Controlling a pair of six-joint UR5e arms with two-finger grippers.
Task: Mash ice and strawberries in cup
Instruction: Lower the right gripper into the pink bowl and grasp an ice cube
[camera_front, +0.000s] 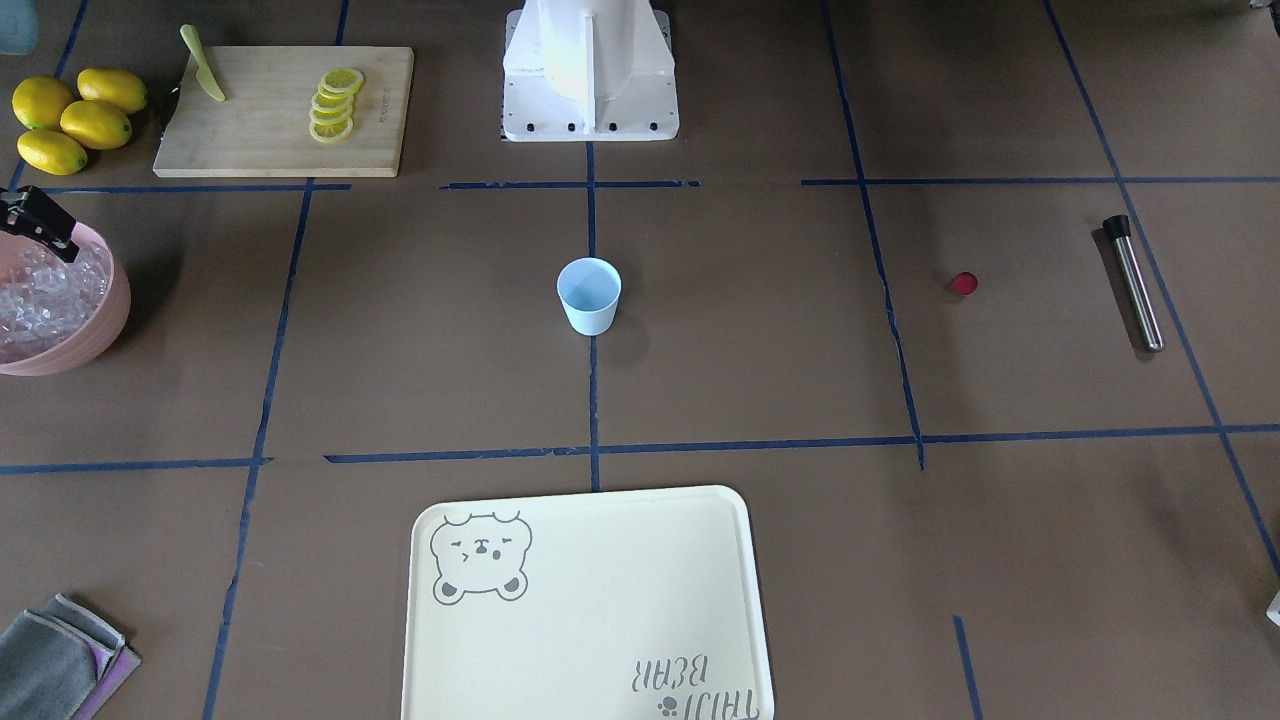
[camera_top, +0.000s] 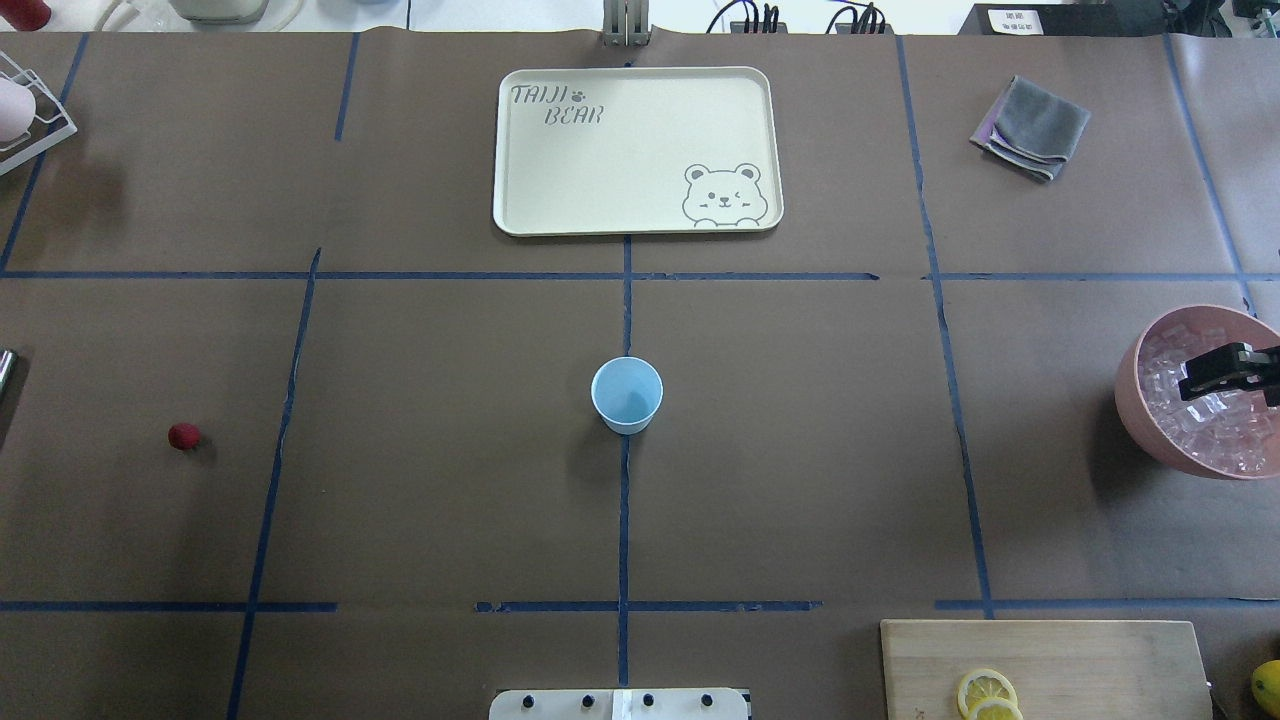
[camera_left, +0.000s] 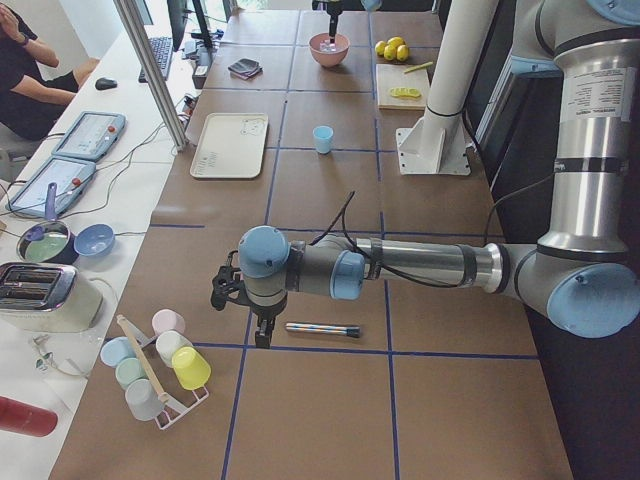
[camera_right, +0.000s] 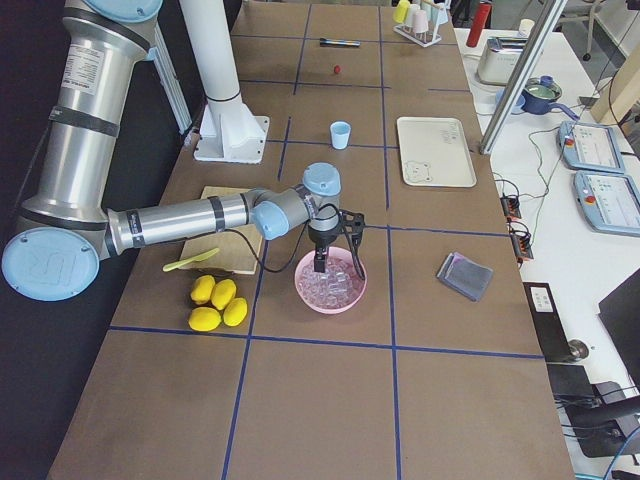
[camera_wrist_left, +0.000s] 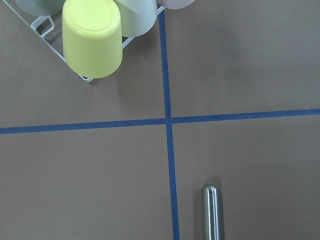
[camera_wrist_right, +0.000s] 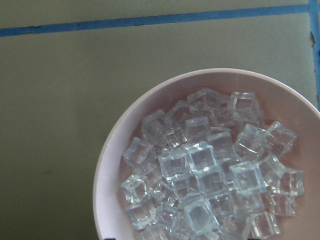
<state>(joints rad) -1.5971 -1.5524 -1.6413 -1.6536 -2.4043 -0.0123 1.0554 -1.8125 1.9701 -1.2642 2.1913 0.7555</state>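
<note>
R gripper (camera_right: 338, 268) hung open over ice (camera_wrist_right: 200, 170) in pink bowl (camera_wrist_right: 107, 170); needed straight drop, pinch one top cube. L gripper (camera_left: 262, 338) fingers: open.

The right end effector (camera_right: 337, 266) hangs over the ice (camera_right: 330, 291), possibly touching.

Overhead and front-facing views look steeply down from opposite sides, sharing the cup (camera_top: 627, 395); wrist cameras sit close
</note>
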